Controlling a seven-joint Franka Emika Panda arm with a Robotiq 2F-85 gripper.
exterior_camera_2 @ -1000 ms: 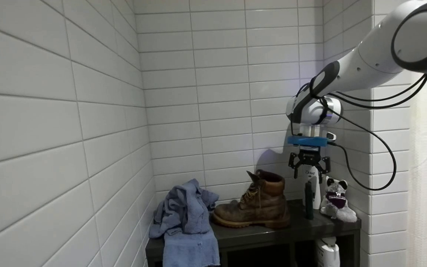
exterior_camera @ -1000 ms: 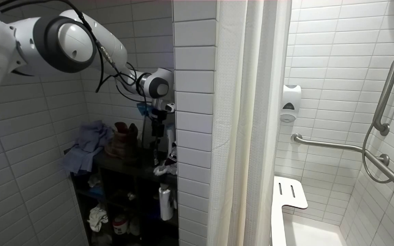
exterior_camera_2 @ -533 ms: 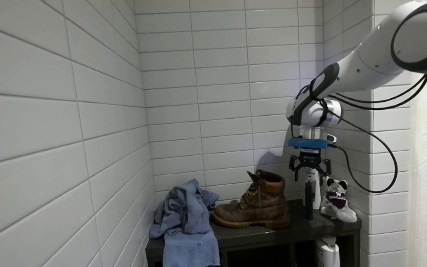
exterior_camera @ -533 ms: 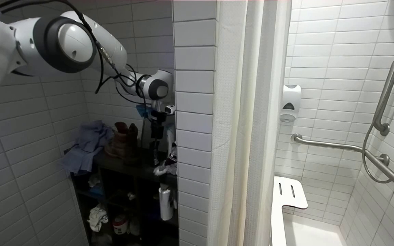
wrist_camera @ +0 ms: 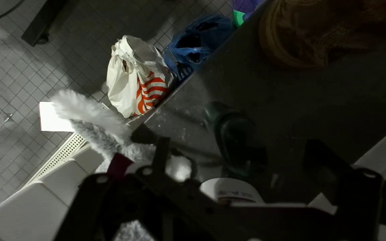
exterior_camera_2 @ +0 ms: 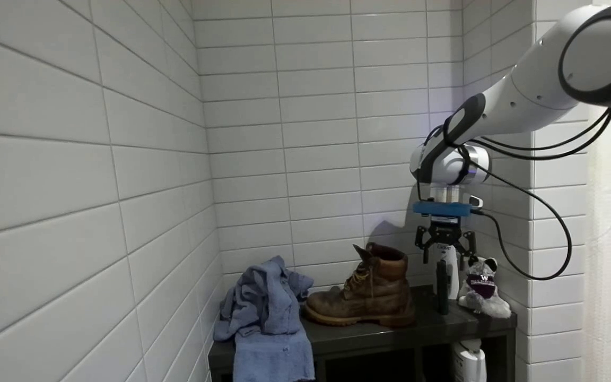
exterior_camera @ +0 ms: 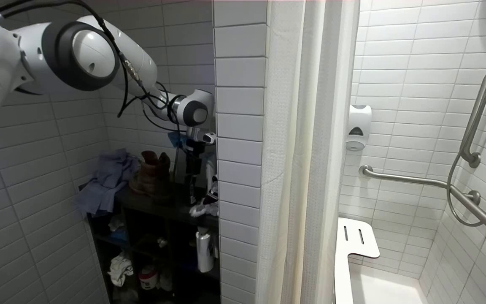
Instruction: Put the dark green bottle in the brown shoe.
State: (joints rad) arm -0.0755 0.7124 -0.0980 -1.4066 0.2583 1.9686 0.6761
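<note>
Gripper (exterior_camera_2: 445, 260) has dropped slightly with a touch of drift right; nothing on the shelf top (exterior_camera_2: 426, 321) looks shifted. Blue-grey cloth (exterior_camera_2: 271, 307) sits heaped at left end, flap hanging over the near edge, probably just clutter. Next, brown shoe (exterior_camera_2: 377, 294) (laced, boot-high), upright, toe left, mouth up and nearer the gripper side, so likely set to take something from above. Dark green bottle (exterior_camera_2: 443, 292), the thing to move, stands upright right of the shoe, apart from it, with a white bottle (exterior_camera_2: 453, 281) just on the far side. Gripper points down over this spot, jaws spread wide, holding nothing; wrist view has the bottle between them, so presumably lining up a top grasp. Can't tell if the jaws reach below its top yet; white bottle could get bumped. Plush toy (exterior_camera_2: 481, 292) slumps at right end, just beside the white bottle.

Surface: dark, flat, lightly scuffed, cubbies (exterior_camera_2: 418, 363) under it. Room: dim here, white tiled wall (exterior_camera_2: 316, 132) behind, grey tiled floor (wrist_camera: 18, 77) with a white plastic bag (wrist_camera: 129, 80); farther right, curtain (exterior_camera: 306, 147), then grab bar (exterior_camera: 407, 179) and white seat (exterior_camera: 354, 245) under brighter light.
</note>
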